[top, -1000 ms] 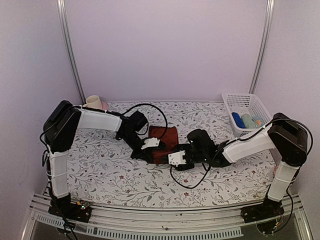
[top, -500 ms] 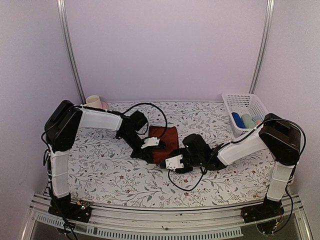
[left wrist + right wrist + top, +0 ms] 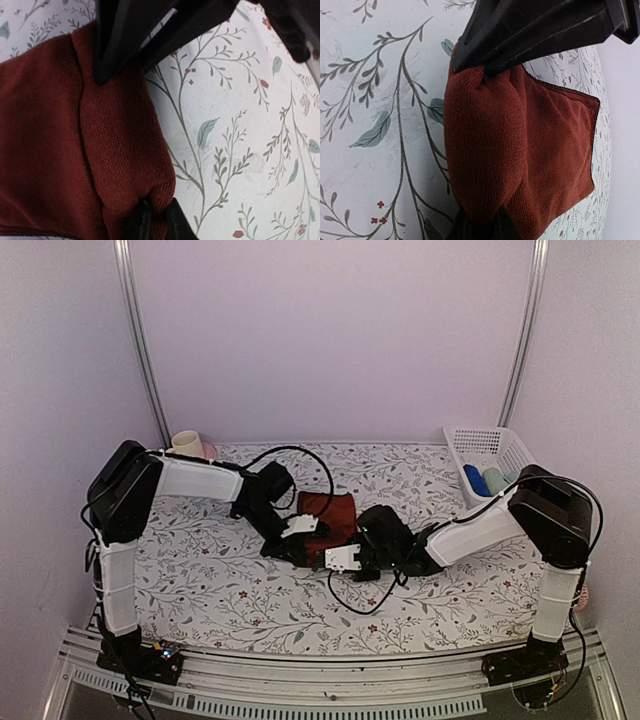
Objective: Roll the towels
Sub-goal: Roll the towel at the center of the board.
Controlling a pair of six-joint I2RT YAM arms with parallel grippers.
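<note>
You have the left gripper (image 3: 125,150) and right gripper (image 3: 466,142) each clamped on the rolled near edge of the soft dark maroon towel (image 3: 336,508).

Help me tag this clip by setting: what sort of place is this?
Probably a lab test booth: lilac walls with metal rails, left arm and right arm bolted at the near edge, and a floral covering staged with a maroon towel and white basket.

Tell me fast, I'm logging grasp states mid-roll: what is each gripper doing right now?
Left gripper: closed on the rolled edge of the maroon towel.
Right gripper: closed on the same rolled edge.
</note>
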